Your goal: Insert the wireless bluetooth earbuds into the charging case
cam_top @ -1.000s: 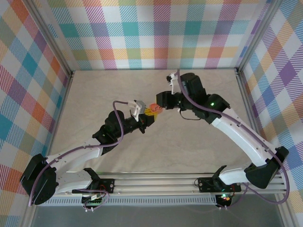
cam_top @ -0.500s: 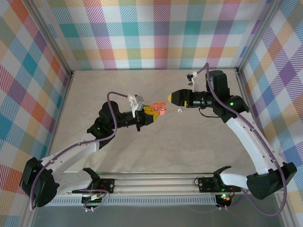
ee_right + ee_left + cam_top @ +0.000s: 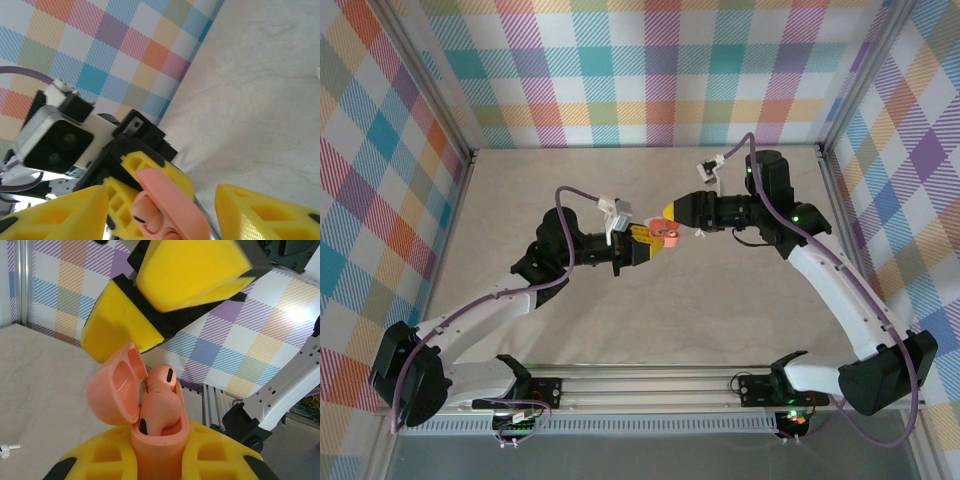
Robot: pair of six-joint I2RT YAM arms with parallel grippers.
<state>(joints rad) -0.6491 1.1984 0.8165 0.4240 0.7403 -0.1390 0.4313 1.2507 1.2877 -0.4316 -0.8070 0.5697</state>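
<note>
The left gripper (image 3: 647, 246) clamps the pink case (image 3: 159, 450) upright above the table (image 3: 720, 300). The case's lid (image 3: 112, 387) is flipped open and two pink earbuds (image 3: 161, 405) sit inside. The right gripper (image 3: 160, 215) hovers with its jaws spread either side of the lid, gripping nothing. A white earbud (image 3: 6, 450) lies on the table.
</note>
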